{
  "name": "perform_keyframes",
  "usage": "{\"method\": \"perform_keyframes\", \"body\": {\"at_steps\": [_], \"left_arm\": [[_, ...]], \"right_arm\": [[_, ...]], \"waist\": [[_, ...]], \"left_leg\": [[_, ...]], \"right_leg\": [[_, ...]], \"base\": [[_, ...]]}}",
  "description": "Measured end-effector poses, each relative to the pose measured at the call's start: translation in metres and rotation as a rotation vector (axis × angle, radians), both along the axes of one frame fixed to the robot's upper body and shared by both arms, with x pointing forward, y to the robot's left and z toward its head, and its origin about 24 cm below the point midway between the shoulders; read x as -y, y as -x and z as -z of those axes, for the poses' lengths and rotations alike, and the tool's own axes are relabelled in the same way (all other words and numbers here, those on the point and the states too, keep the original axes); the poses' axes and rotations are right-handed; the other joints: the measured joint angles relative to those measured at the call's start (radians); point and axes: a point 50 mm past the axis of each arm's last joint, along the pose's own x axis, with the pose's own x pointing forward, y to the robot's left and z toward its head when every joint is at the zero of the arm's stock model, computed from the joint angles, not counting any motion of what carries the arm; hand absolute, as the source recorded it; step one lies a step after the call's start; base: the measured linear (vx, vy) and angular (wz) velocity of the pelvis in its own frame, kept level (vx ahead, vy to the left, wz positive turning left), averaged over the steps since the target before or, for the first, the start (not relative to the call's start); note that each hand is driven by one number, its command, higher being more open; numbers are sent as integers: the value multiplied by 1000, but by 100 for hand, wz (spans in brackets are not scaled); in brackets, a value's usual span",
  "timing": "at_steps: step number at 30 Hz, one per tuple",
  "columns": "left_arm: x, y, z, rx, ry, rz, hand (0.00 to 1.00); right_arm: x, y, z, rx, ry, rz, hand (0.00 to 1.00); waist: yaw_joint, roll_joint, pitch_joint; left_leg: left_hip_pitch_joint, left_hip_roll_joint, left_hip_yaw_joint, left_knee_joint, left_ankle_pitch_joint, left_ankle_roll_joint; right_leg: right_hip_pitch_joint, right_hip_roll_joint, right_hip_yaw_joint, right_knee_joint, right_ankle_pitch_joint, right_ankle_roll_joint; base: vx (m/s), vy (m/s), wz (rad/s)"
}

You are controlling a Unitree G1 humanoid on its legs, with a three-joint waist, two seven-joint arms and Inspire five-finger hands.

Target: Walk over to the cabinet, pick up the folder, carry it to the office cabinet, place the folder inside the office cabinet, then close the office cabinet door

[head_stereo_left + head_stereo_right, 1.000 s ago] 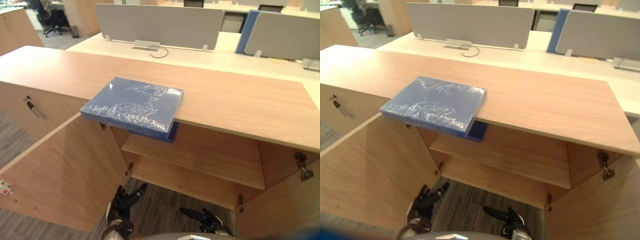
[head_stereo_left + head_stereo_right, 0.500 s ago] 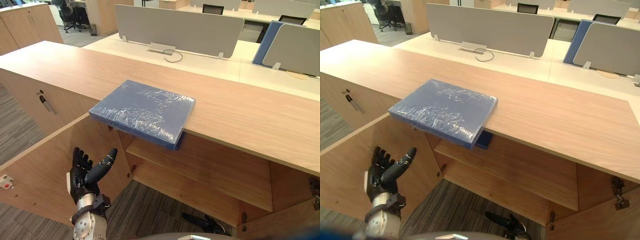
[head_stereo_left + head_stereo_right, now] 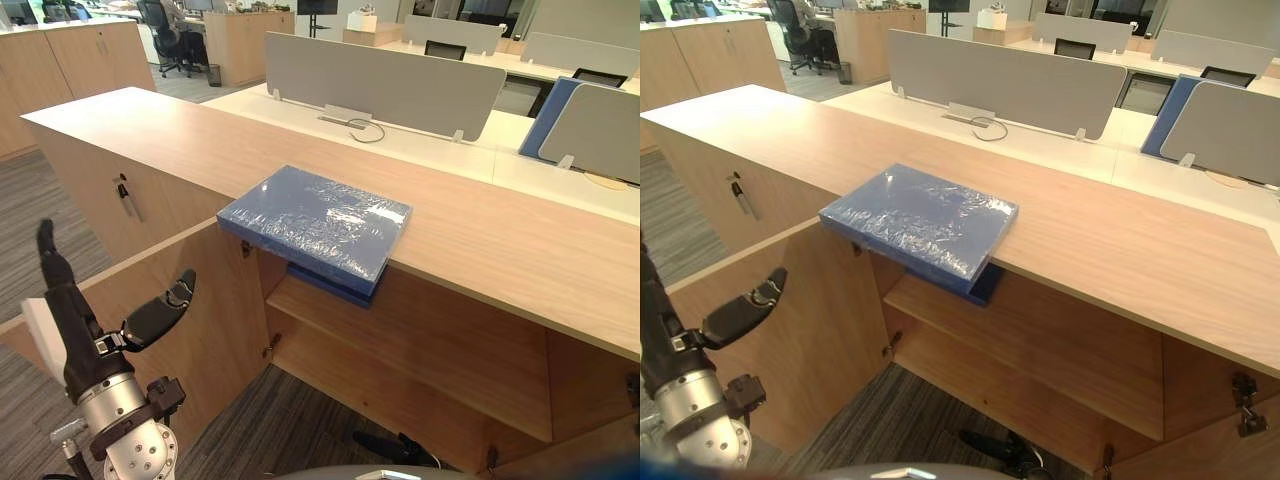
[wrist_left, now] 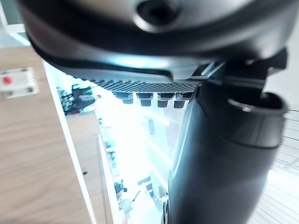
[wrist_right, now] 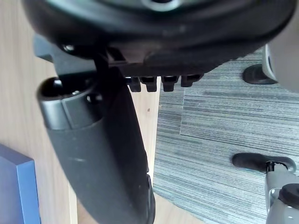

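Two hands, and neither holds anything: I judge the pick-up step to be in hand, since the folder (image 3: 315,225) lies untouched on the worktop (image 3: 500,250). My left hand (image 3: 80,345) stands at 8 o'clock of the folder, well apart from it, with its fingers straight and pointing up and its thumb spread toward 2 o'clock. My right hand (image 5: 98,149) shows in its own wrist view, thumb stretched out and fingers uncurled.

The folder is a flat blue slab in glossy, crinkled clear film. It lies level, with its near corner overhanging the worktop's front edge above the open cabinet. A darker blue edge shows just under that corner; I cannot tell whether it belongs to the folder. The door (image 3: 200,330) stands open at 7 o'clock of the folder, and the shelf (image 3: 430,345) lies at 5 o'clock.

As I judge it, the next move calls for both hands at opposite edges. The film looks slippery, so the hold should be firm.
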Motion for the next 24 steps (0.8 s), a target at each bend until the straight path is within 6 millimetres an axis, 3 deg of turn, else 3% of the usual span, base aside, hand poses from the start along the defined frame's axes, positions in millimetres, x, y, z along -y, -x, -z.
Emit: {"method": "perform_keyframes", "body": {"at_steps": [9, 12, 24], "left_arm": [[18, -10, -28, -5, -426, 115, 100], [20, -15, -31, -1, -497, 149, 100], [23, -28, -19, -104, -640, 293, 100]], "right_arm": [[1, 3, 2, -13, 17, -23, 100], [3, 4, 2, -11, 21, -12, 100], [14, 4, 3, -18, 42, -9, 100]], "waist": [[-5, 9, -28], [-6, 13, -30], [-6, 47, -35]], "left_leg": [[-1, 9, 24, -2, 2, -1], [-5, 11, 34, -3, 2, -1], [7, 23, 65, -17, 4, -1]], "right_leg": [[-11, 14, 26, -13, 9, -11], [-18, 19, 39, -21, 12, -14], [-37, 30, 78, -22, 18, -22]], "base": [[-2, 1, -6], [-17, 10, -14], [-4, -1, -8]]}}
